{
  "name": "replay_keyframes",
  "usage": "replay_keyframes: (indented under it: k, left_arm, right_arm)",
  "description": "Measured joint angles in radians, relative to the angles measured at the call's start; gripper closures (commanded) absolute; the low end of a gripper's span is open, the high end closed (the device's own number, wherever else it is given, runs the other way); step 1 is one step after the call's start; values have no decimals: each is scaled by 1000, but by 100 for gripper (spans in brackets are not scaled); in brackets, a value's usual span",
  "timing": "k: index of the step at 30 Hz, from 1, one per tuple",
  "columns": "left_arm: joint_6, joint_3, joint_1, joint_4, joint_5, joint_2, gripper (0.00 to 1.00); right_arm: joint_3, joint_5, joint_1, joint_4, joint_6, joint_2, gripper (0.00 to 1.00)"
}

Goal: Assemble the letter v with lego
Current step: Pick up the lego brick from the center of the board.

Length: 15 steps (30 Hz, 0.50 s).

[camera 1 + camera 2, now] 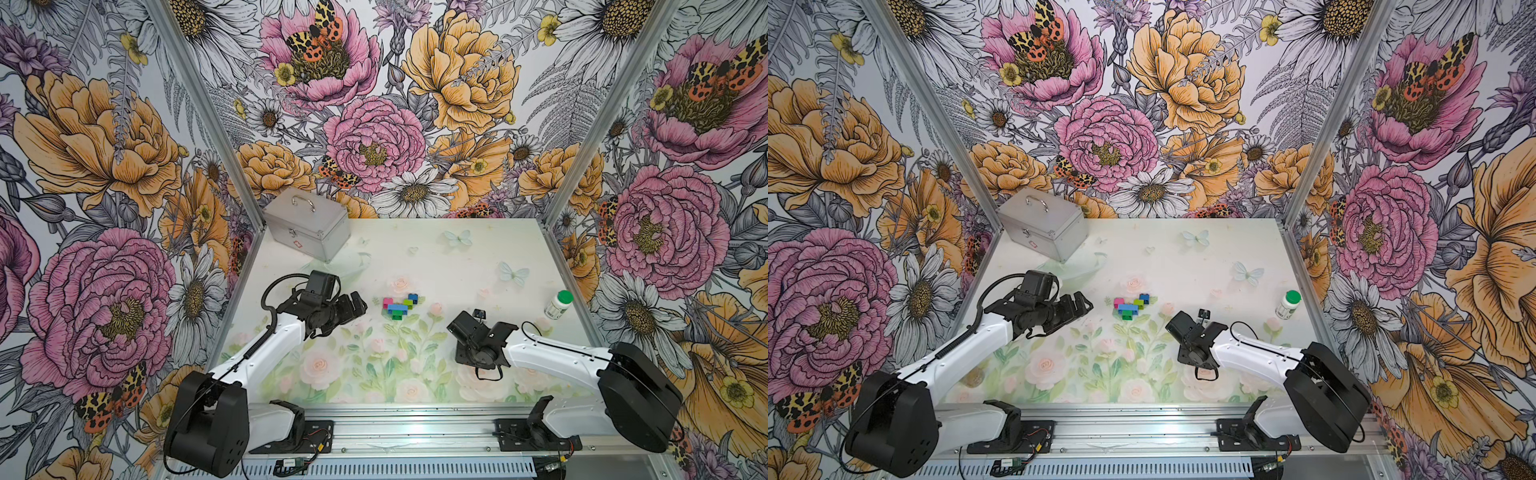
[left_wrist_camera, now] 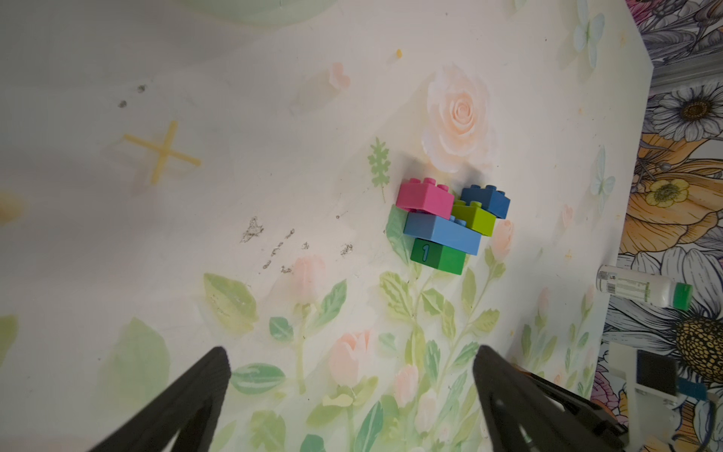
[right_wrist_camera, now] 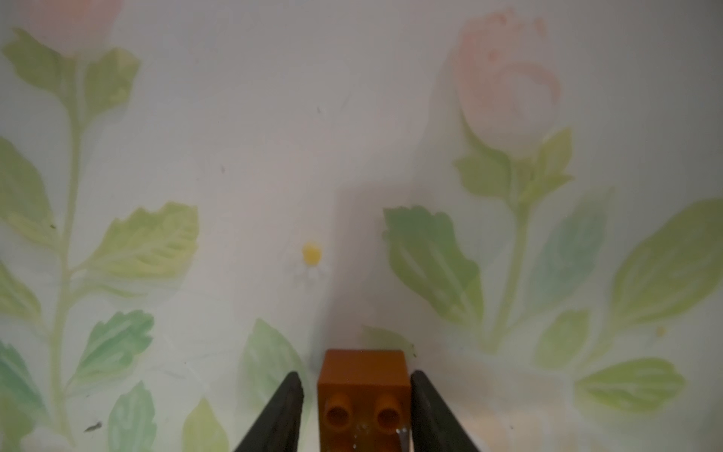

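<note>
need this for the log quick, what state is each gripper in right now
left gripper: open, empty.
right gripper: jaws stand either side of the orange brick; whether it is gripped cannot be told.

Silver metal case with a folding handle on its lid [image 1: 307,222] [image 1: 1042,222] is sitting askew in the back-left corner of the table in both top views, with a small red mark showing on its front face. White plastic bottle with a green cap [image 1: 559,304] [image 1: 1288,304] [image 2: 641,289] is standing upright near the table's right edge, well apart from the case; its printed label is showing in the left wrist view.

Pale tabletop printed with pink roses, green leaves and light-blue butterflies [image 1: 457,270] [image 1: 1183,257] is carrying both. Dark scuff marks [image 2: 274,242] are showing on it.

Wallpaper of big pink and orange flowers, daisies and spotted moths [image 1: 374,104] is covering the three walls round the table. Ribbed aluminium rail [image 1: 415,432] is running along the front edge.
</note>
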Motion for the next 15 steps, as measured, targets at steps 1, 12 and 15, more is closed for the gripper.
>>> replay_keyframes:
  k: [1,12,15]
  left_arm:
    - [0,0,0,0,0,0,1]
    - [0,0,29,-2,61,-8,1]
    - [-2,14,39,-8,132,-25,1]
  right_arm:
    - [5,2,0,1,0,13,68]
    - [177,-61,0,77,-320,27,97]
    - [215,-178,0,224,-556,1,98]
